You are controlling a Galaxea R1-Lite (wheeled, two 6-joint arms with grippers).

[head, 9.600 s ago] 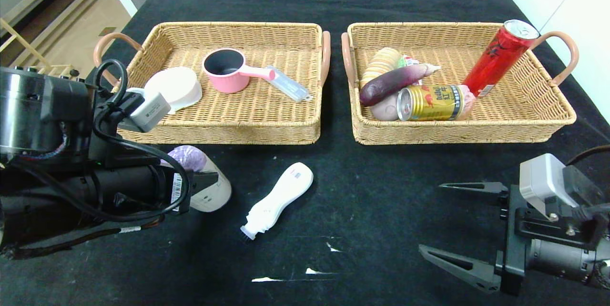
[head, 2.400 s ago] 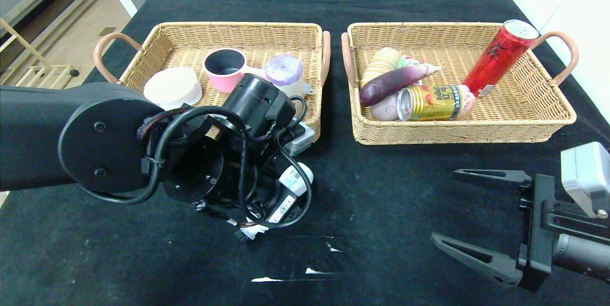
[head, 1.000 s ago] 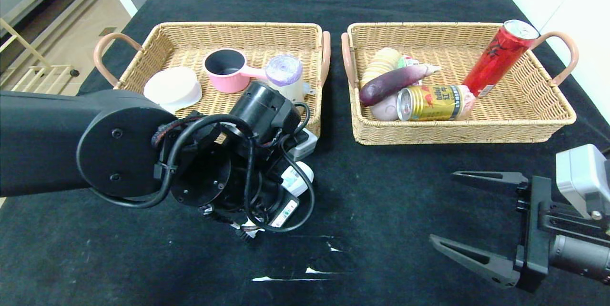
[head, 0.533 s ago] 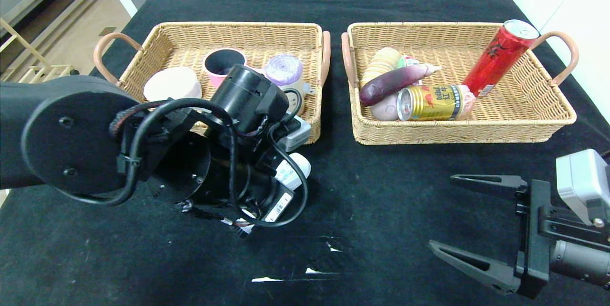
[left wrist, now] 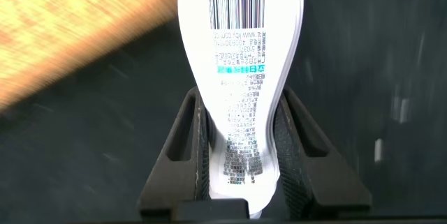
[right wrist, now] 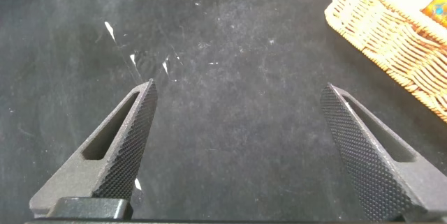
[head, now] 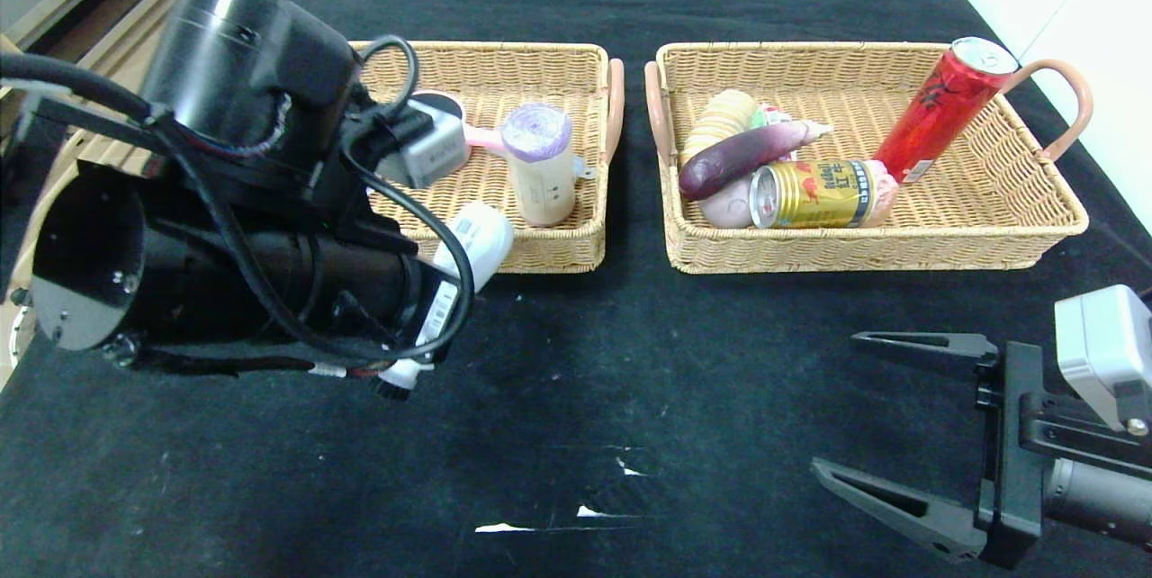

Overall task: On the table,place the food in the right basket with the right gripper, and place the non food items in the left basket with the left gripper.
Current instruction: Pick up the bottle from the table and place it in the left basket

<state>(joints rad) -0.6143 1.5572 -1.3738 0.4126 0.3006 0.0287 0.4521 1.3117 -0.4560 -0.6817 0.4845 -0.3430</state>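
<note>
My left gripper point(left wrist: 241, 123) is shut on the narrow neck of the white brush point(left wrist: 241, 56). In the head view the brush point(head: 477, 240) hangs above the table point(head: 675, 362), just in front of the left basket point(head: 549, 254), with its black bristles point(head: 393, 387) pointing toward me; the arm hides the fingers there. The beige roll with a purple top point(head: 538, 166) stands upright in the left basket. The right basket point(head: 855, 249) holds the red can point(head: 940, 110), gold can point(head: 819, 194), eggplant point(head: 738, 159) and potato point(head: 727, 204). My right gripper point(head: 835, 404) hovers open and empty at the near right.
A pink saucepan's handle point(head: 481, 139) shows in the left basket behind my left arm, which covers that basket's left half. White flecks point(head: 576, 515) mark the cloth near the front edge. In the right wrist view a corner of the right basket point(right wrist: 391, 35) shows.
My left arm has risen and swung left and back, carrying the brush off the table to the front of the left basket. The right arm has barely moved.
</note>
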